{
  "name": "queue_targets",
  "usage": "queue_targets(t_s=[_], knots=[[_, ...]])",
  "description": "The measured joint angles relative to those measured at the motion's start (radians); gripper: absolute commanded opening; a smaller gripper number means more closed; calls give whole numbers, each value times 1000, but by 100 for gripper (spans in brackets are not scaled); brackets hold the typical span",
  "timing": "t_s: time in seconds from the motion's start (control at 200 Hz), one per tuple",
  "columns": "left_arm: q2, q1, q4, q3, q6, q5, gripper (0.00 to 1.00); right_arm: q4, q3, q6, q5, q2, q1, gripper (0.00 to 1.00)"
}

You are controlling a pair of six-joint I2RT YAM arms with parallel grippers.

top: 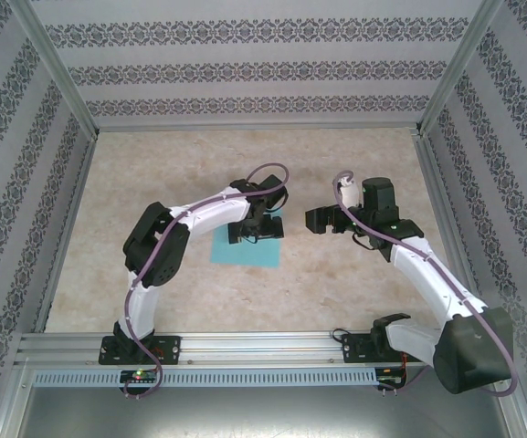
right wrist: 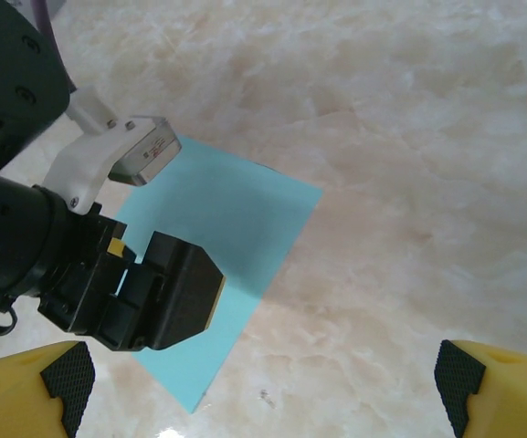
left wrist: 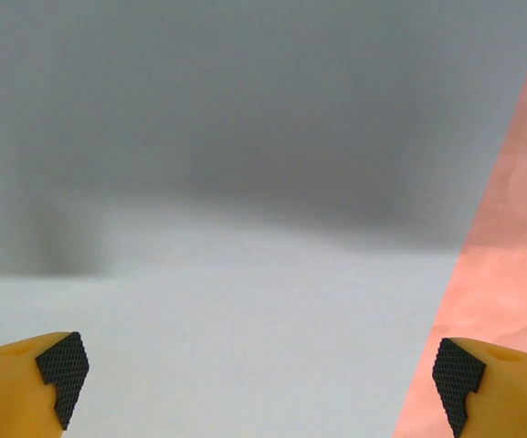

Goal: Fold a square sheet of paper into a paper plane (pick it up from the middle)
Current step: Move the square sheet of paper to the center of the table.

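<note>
From above, the square sheet of paper (top: 245, 251) lies flat mid-tabletop (top: 354, 164). The left hand (top: 256, 228) hangs over its far edge, and the right hand (top: 318, 220) is off to its right, apart.

At the left wrist, the 2 pads (left wrist: 62, 365) stand wide and empty over the sheet.

At the right wrist, the right hand's jaws are wide and empty, with the sheet far-left beneath the left hand.

sheet (top: 243, 252): on table (top: 336, 292) | left gripper (top: 256, 230): above sheet | right gripper (top: 318, 220): rightward
</note>
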Motion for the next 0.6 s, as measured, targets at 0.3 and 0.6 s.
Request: queue_targets(t_s=[0.3, 0.6], knots=[[-82, 122, -36, -61, 229, -36, 100, -3, 0, 103, -3, 29, 198, 97], [-60, 159, 41, -195, 286, 53, 100, -28, 30, 169, 105, 69, 322, 97]])
